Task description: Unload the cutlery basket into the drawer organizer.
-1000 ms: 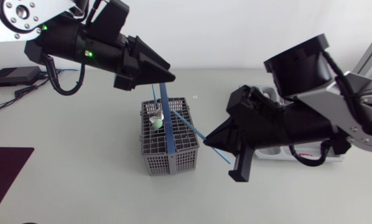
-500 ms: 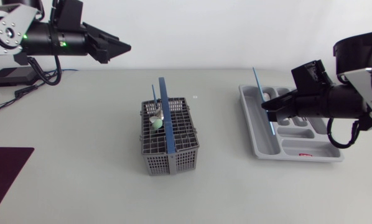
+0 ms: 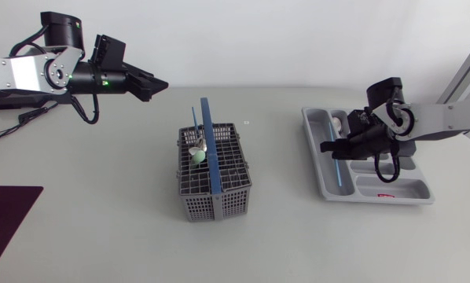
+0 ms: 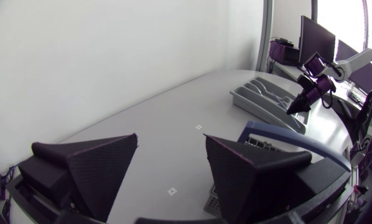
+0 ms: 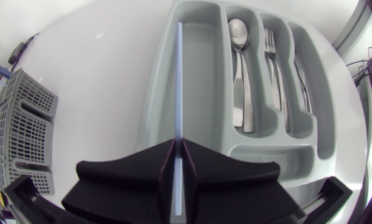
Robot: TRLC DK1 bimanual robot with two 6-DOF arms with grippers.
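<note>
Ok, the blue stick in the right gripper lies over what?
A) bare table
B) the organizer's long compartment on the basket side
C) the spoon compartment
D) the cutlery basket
B: the right gripper is shut on the blue stick, which runs along the long outer compartment of the organizer, beside the one with the spoon.

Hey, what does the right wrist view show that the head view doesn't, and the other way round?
Only the right wrist view: a spoon and a fork lying in narrow compartments of the organizer, and, close up, the right claw shut on the thin blue stick, which runs along the long outer compartment. Only the head view: the left claw, open, apart from the basket, plus the blue handle and cutlery left inside it. Both: the organizer, the stick, the right claw, and the basket, seen only partly from the wrist.
</note>
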